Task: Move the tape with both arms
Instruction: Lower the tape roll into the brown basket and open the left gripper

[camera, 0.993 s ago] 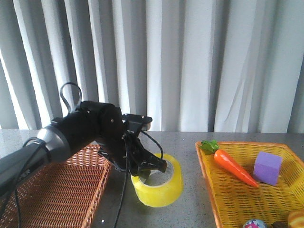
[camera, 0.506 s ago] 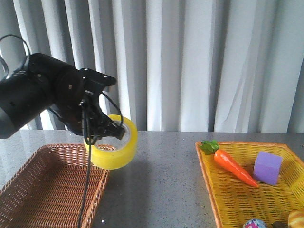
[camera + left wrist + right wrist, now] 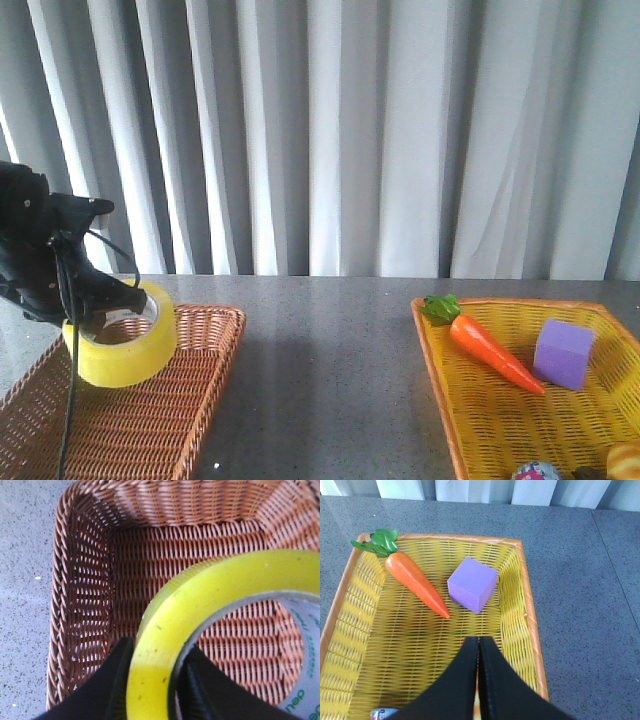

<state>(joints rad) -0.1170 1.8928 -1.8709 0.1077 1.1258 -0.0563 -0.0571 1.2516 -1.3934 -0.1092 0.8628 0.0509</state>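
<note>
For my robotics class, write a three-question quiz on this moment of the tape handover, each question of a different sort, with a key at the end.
1. True or false: the left gripper is shut on the tape.
2. Multiple choice: the tape hangs over A) the brown wicker basket, B) the yellow basket, C) the bare table between them.
3. Short answer: which two things lie side by side near the far end of the yellow basket?

Key
1. True: its fingers pinch the roll's wall, one outside and one inside the core.
2. A.
3. The carrot and the purple block. The right gripper, shut and empty, hangs above that basket.
</note>
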